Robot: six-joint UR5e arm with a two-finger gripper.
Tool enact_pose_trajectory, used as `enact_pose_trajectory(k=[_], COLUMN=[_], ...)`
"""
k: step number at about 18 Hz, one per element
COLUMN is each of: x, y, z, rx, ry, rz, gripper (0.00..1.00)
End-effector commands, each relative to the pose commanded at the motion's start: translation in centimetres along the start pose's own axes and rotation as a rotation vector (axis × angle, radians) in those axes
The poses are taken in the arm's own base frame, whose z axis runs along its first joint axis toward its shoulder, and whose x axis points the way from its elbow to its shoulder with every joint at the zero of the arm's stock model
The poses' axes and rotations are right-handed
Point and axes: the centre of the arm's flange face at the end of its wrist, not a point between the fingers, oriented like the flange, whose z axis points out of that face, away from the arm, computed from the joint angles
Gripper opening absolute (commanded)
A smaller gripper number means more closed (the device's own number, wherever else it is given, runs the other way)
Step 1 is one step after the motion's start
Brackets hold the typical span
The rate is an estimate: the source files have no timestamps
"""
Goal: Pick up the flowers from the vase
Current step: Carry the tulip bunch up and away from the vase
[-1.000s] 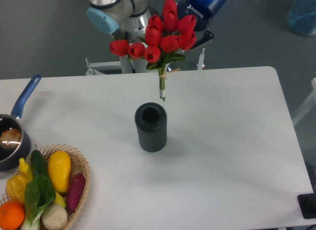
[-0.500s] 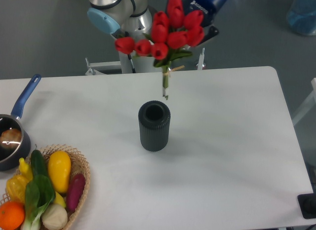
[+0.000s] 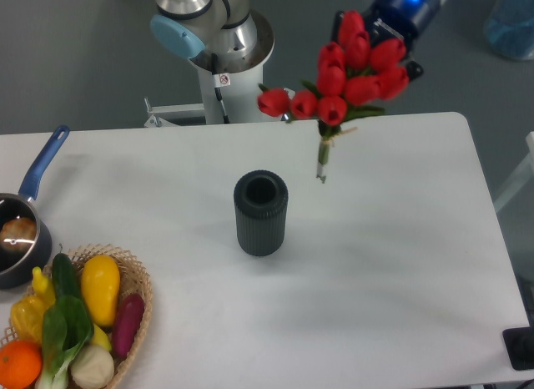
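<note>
Fixed overhead view of the white surface (image 3: 375,264). The flowers (image 3: 346,68), a bunch of red tulip buds with green leaves, hang in the air above the far right part of the surface, clear of the vase (image 3: 261,214); their short green stems point down and end up and to the right of the vase's mouth, touching nothing. The claw (image 3: 385,40) sits behind the buds at the upper right, below the arm's blue wrist section (image 3: 409,5). The blooms hide its fingers, so how wide it stands cannot be read directly; since the bunch hangs unsupported in front of it, it appears to be gripping the flowers. The vase, a dark grey ribbed cylinder, stands upright near the centre of the surface with its round mouth open. The arm's grey base (image 3: 219,38) rises beyond the far edge. At the left edge sits a dark pot (image 3: 17,239) with a blue handle. Near the front left corner a wicker basket (image 3: 138,310) holds assorted vegetables (image 3: 83,318), including yellow, green, purple and orange pieces.
</note>
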Motion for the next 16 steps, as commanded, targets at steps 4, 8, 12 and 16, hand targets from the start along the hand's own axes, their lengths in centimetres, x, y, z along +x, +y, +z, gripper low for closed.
enact_pose_trajectory(k=[4,8,12,16], x=[-0.1,-1.0,-1.0,-1.0], y=[-0.1,0.9,1.7,1.7], z=[-0.1,-0.3,0.0,-0.1], rx=[-0.001,0.001,0.002,0.004], ry=[-0.004,-0.006,0.0,-0.001], rz=[0.005,-0.008,-0.002,0.002], gripper=[0.4,0.4,0.4,0.41])
